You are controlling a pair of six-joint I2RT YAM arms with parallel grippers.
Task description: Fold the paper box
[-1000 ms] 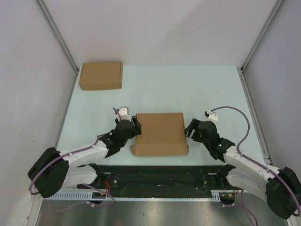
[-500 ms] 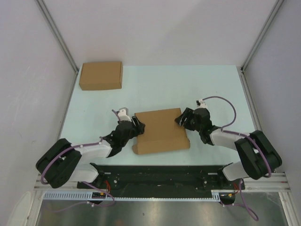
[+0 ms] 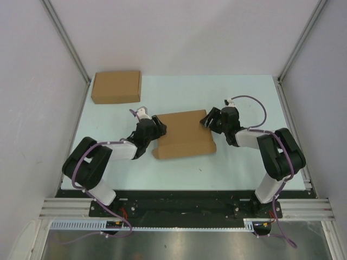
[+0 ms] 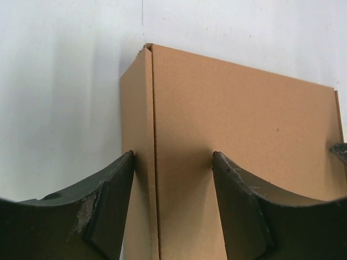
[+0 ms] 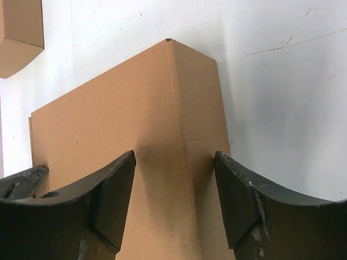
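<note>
My left fingers [image 3: 158, 131] are spread, straddling a corner edge at 1 end of the paper box [image 3: 184, 142]. The box lies flat on the worktop [image 3: 179, 97] between my 2 pairs of fingers. My right fingers [image 3: 208, 120] are spread too, astride the opposite end. Another cardboard box [image 3: 116, 86] sits well beyond my left fingers.

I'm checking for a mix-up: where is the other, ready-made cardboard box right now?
In the top view the ready-made box lies at the table's far left corner, well apart from the paper box.
</note>
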